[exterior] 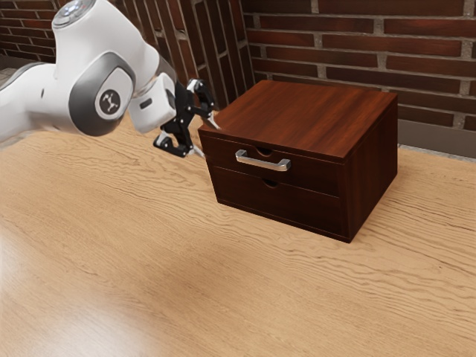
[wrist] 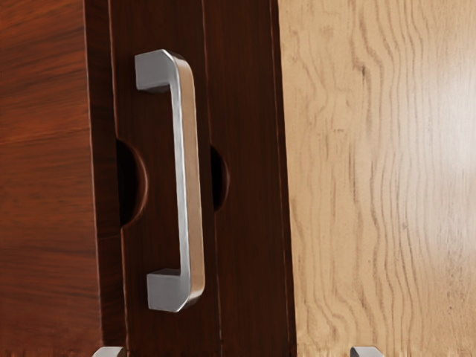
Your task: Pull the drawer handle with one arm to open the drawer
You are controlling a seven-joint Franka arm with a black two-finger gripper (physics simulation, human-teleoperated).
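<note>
Exterior view's left: white arm (exterior: pixel 89 89) reaches in, gripper (exterior: pixel 199 137) spread wide, holding nothing, just beside the cabinet (exterior: pixel 312 111) at its left front corner. Not yet on the handle (exterior: pixel 262 160).

Further right: handle sits on the top drawer (exterior: pixel 305 169), which looks shut, flush with the lower drawer (exterior: pixel 286 202).

Our judgement for the approach: bring the bar midway between the fingers, go in until they straddle it, pinch, then pull straight out from the front, no lifting or twisting.

The exterior view gives us the gap between hand and drawer front. The wrist view adds that the handle (wrist: pixel 186 178) lies nearer one fingertip (wrist: pixel 108 351) than the other, with a rounded recess behind the bar
</note>
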